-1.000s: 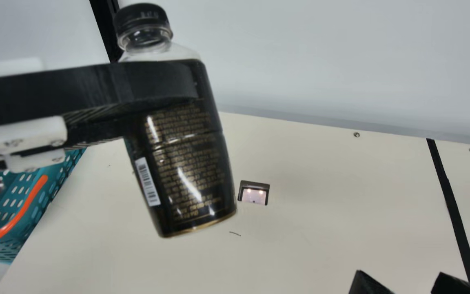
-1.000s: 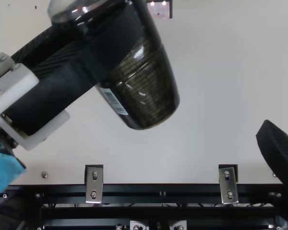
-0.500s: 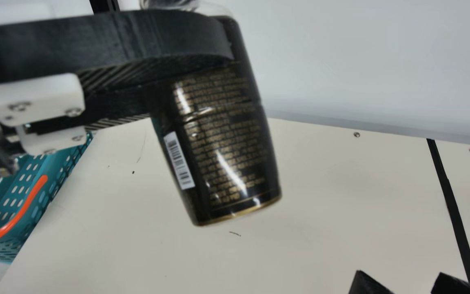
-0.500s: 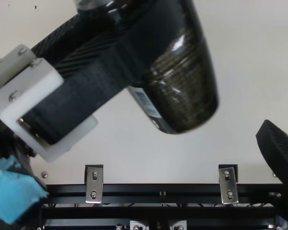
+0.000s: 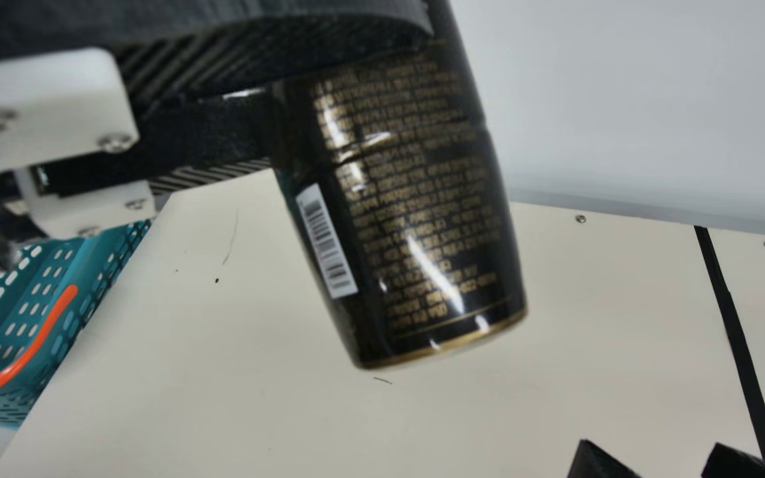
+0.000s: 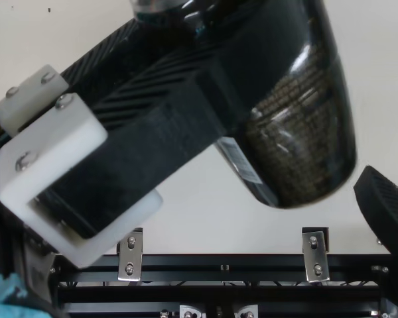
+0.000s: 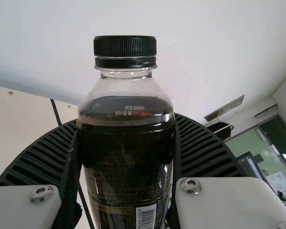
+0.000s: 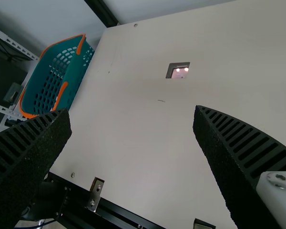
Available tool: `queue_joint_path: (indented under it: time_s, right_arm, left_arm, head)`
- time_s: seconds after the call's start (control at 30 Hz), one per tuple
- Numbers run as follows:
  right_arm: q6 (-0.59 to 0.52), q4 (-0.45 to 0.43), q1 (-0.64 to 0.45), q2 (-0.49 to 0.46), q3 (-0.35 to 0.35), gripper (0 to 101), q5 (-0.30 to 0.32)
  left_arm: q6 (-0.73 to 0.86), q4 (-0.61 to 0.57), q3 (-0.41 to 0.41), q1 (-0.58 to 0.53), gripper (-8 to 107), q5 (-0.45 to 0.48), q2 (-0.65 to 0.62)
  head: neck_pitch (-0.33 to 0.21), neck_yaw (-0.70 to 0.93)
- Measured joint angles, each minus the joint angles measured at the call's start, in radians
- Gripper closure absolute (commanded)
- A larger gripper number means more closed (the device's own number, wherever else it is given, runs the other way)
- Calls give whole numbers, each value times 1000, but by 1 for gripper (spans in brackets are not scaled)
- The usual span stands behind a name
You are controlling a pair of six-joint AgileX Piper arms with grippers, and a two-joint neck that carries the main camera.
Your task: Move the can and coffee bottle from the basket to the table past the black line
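My left gripper (image 5: 349, 73) is shut on the dark coffee bottle (image 5: 422, 219), holding it tilted above the table, left of the black line (image 5: 734, 332). In the left wrist view the black-capped bottle (image 7: 126, 167) stands between both ribbed fingers of my left gripper (image 7: 126, 126). At the main view's lower right edge are the fingertips of my right gripper (image 5: 651, 459), parted, just left of the line. The right wrist view has my right gripper (image 8: 132, 112) open over the table, nothing between its fingers. The teal basket (image 8: 75, 71) with orange handles is beside the table's edge.
The cream table (image 5: 223, 385) spreads between basket and line, with a small framed inset (image 8: 170, 71) in it. A pale wall (image 5: 621, 99) rises behind. Along the near edge run a black rail (image 6: 219, 262) and metal brackets (image 6: 130, 254).
My left gripper has carried the bottle rightward and nearer to the main camera; the bottle's cap has gone out of that view's top. The right gripper and the basket have stayed put.
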Motion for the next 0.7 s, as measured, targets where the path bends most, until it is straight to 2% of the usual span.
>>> queue_joint_path:
  time_s: [0.57, 0.7]
  right_arm:
    - [0, 0, 0, 0, 0, 0, 0]
    - [0, 0, 0, 0, 0, 0, 0]
  left_arm:
    - [-44, 4, 0, -15, 89, -12, 0]
    - [-27, -26, 2, -3, 89, -12, 6]
  head:
    - [0, 0]
    - [5, 0]
